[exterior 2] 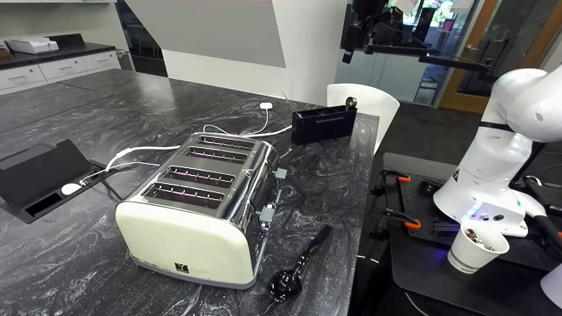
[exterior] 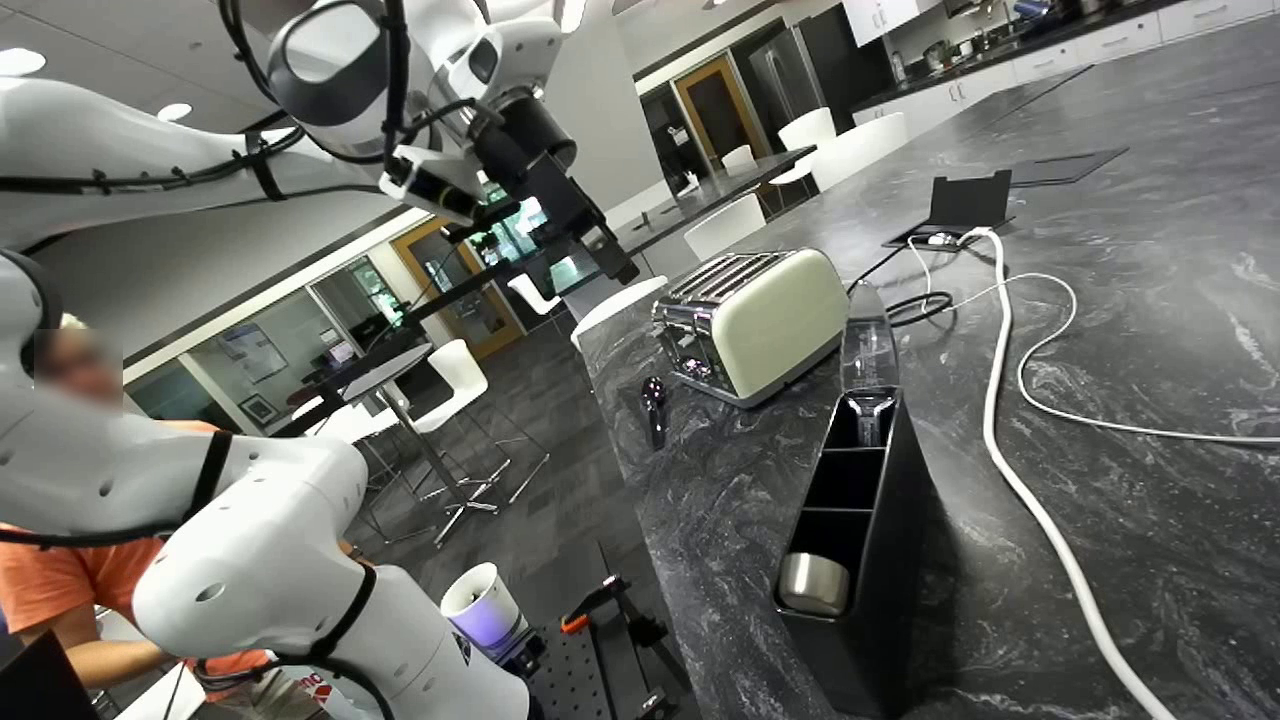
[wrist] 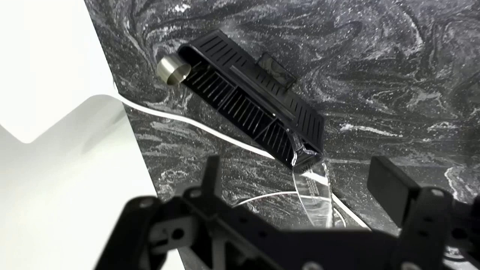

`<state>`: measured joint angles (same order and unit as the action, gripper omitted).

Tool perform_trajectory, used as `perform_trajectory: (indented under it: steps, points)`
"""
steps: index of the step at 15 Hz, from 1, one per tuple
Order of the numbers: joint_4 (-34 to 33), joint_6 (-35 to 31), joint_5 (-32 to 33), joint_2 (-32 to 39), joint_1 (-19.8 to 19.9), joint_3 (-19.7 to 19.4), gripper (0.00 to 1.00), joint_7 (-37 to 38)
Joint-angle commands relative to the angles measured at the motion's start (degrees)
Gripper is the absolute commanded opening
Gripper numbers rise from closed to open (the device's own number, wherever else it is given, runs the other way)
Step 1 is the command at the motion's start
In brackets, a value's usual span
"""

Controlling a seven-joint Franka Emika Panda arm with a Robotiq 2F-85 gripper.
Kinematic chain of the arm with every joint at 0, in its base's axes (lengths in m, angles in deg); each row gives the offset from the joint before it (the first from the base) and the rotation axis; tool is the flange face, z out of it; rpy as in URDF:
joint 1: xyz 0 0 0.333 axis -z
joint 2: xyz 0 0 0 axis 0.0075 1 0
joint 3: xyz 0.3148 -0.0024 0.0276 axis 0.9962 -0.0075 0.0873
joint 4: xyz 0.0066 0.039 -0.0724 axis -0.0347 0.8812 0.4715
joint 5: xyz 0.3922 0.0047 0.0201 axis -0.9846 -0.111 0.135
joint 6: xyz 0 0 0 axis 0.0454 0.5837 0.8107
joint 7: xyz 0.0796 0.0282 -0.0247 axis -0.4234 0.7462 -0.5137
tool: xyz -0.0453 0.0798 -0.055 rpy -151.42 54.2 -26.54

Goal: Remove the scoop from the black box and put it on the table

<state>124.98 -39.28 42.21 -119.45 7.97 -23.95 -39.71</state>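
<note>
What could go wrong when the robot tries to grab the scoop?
The scoop is see-through, so the open gripper might miss it or pinch it crookedly. The black box is tall and narrow, so a sideways tug might tip it. A white cable runs near it and could perhaps get snagged.

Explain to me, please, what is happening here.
A robot arm is to move the scoop from the box to the table. Now it holds nothing: its claw is open and raised, away from scoop and box. The scoop sits in an end compartment, its top sticking out. A metal piece sits at the opposite end.
</note>
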Motion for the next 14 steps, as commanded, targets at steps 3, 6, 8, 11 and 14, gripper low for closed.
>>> perform_trajectory:
  steps: [3, 6, 8, 11, 14]
  points:
    - [0.7, -18.6, 2.8, 11.0, -1.4, -8.2, 1.0, -14.1]
    - [-1.0, -23.9, -1.0, 18.5, -3.3, -13.0, 1.0, -27.0]
    - [-1.7, -24.8, -5.2, 22.5, -4.8, -15.0, 1.0, -35.4]
    - [-1.6, -25.3, -10.4, 26.6, -6.2, -15.2, 1.0, -44.8]
    - [-0.4, -24.4, -8.7, 25.9, -4.8, -13.7, 1.0, -42.1]
